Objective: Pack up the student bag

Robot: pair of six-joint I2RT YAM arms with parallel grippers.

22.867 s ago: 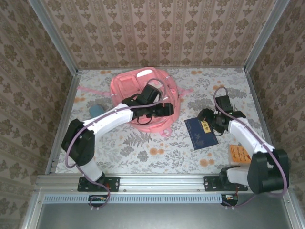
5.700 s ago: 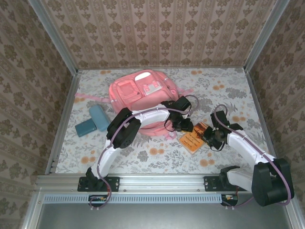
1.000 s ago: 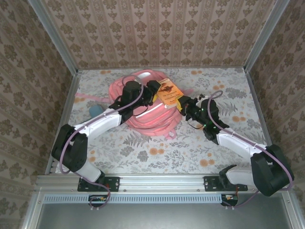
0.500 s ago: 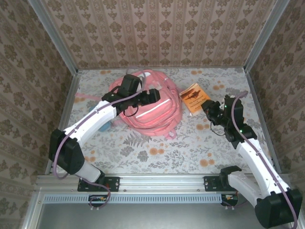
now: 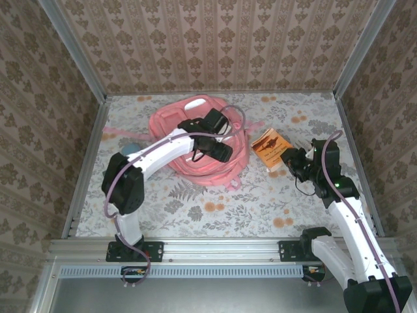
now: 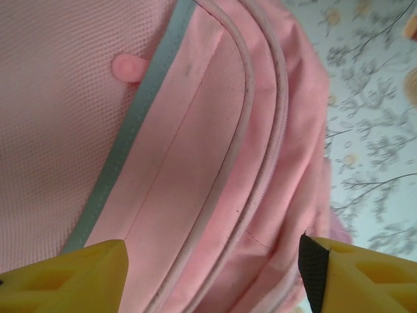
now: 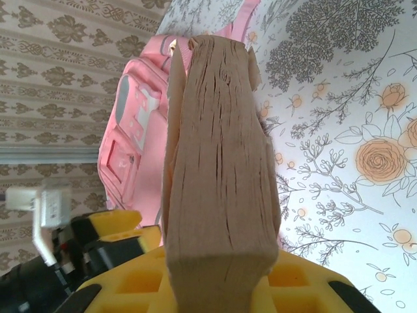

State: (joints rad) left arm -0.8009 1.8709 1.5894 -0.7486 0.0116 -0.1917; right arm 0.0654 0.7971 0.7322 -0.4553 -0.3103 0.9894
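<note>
Student bag near far edge of table; left gripper spread wide over it; right gripper clamps orange book.

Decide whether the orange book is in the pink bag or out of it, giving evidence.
Out. The right gripper clamps the orange book in its jaws, right of the student bag.

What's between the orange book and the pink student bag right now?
A narrow strip of bare flowered tablecloth separates the orange book from the student bag, as the top external view shows.
</note>
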